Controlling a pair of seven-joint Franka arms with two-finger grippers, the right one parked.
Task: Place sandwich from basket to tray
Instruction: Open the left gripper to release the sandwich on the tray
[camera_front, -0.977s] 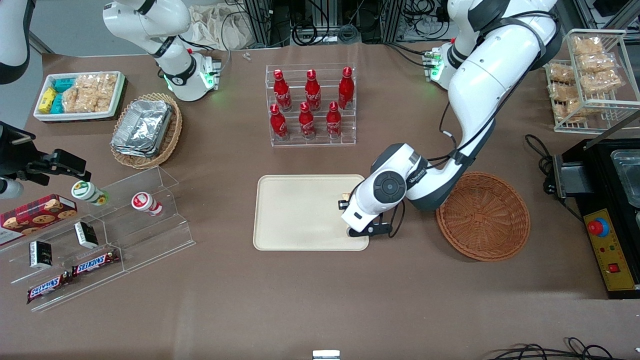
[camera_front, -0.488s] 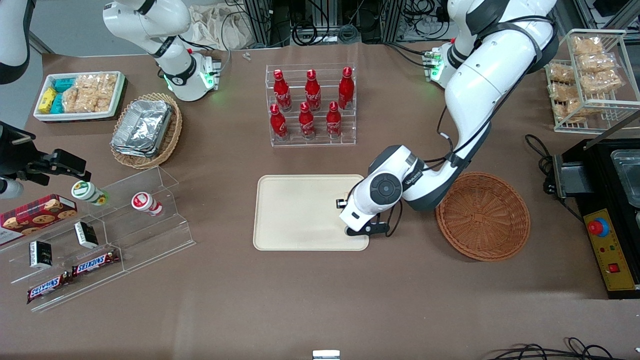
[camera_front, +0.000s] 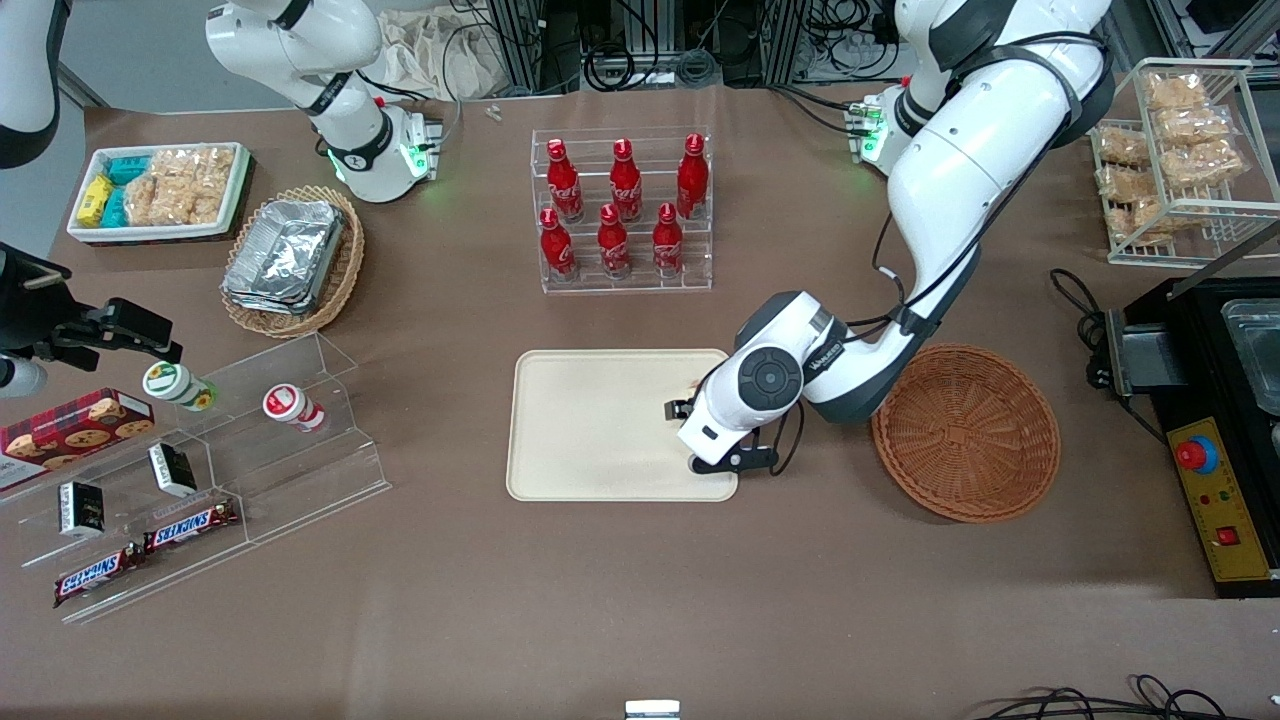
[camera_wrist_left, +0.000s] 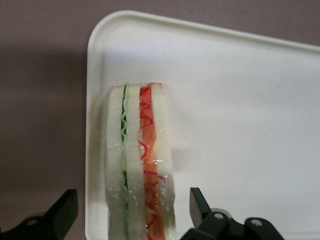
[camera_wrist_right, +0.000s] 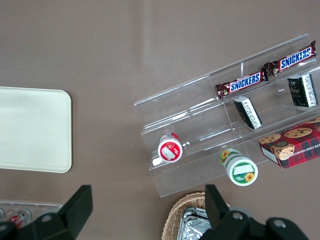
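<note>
One gripper (camera_wrist_left: 131, 212) at work, hanging over the working-arm end of the tray (camera_front: 600, 420); its fingers (camera_wrist_left: 62, 210) stand spread wide, one on each side of the sandwich (camera_wrist_left: 140, 165) with clear gaps, touching nothing. The sandwich lies on the tray between them, close along the tray's rim near a rounded corner, its cut edge up: pale bread, a green layer, a red-orange layer. In the front view the arm's wrist hides the sandwich almost entirely.

Surface: a brown tabletop (camera_front: 600, 620), matte, with faint creases.

Nearby, relative to the gripper:
- the basket (camera_front: 966, 432), reddish-brown wicker, just beside the arm toward the working arm's end, nothing visible in it;
- a clear stepped rack of six red bottles (camera_front: 622, 208), farther from the front camera than the gripper;
- a clear tiered stand (camera_front: 250, 440) toward the parked arm's end, holding two small cups, chocolate bars and dark packets, with a cookie box (camera_front: 70, 428) next to it;
- a tan basket of foil containers (camera_front: 290, 262) and a white tray of snack packets (camera_front: 160, 190), farther along that same end;
- a wire rack of bagged snacks (camera_front: 1180, 150) and a black unit with a red button (camera_front: 1215, 480) at the working arm's end.

Room: cables and metal framing along the table's edge farthest from the front camera.
</note>
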